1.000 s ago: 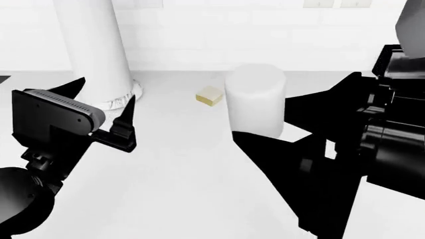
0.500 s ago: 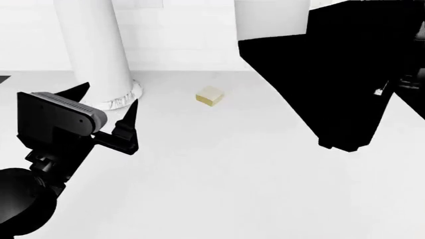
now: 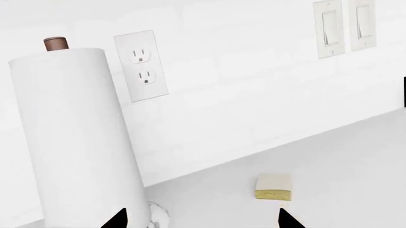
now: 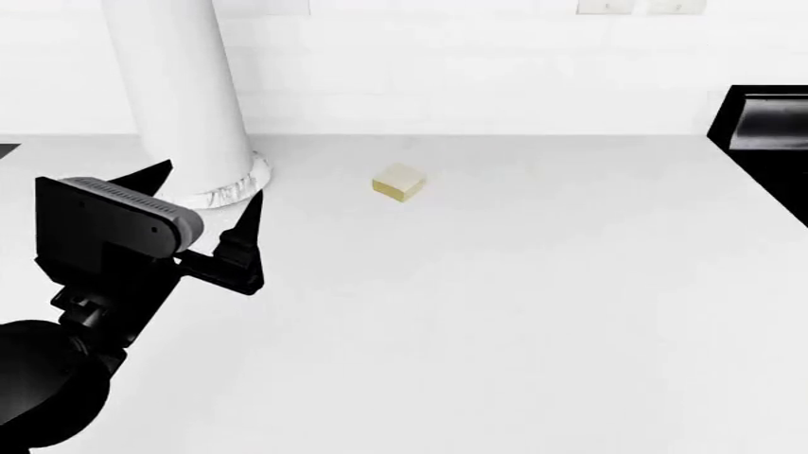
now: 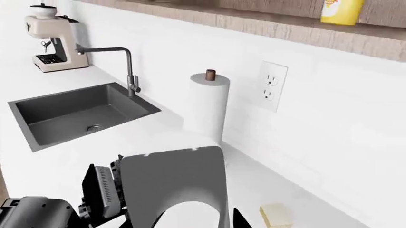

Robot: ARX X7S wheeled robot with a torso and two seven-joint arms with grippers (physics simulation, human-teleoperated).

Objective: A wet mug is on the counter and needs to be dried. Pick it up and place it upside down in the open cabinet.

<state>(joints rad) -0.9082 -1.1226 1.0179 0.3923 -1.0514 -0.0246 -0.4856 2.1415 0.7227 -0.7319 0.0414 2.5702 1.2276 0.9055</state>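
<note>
Counter [image 4: 505,312]: white worktop. The paper towel roll [image 4: 177,85] stands on it at the back wall and serves as the landmark here. No mug is on the surface in the head view.
Sink [image 5: 63,111]: dark basin set into the counter, on the far side of the roll from the yellow block. It holds nothing but its drain.
Shelf [image 5: 254,19]: wooden ledge on the wall high above the roll, with a yellow bottle [image 5: 341,10] on it. Whether it is part of the open cabinet cannot be told.
Mug [image 5: 174,180]: pale grey and close against the right wrist camera, in the air well above the counter, out from the roll. Its contents and which way up it is cannot be told.
Right gripper [image 5: 193,221]: judged closed around the mug. A dark fingertip shows on each side of it.
Left gripper [image 4: 208,184]: fingers spread wide, holding nothing, just in front of the roll's base.
Yellow block [image 4: 397,182]: on the counter near the roll, untouched.
Progress: pick-up judged done. Inverting the mug and placing it in the cabinet remain.
</note>
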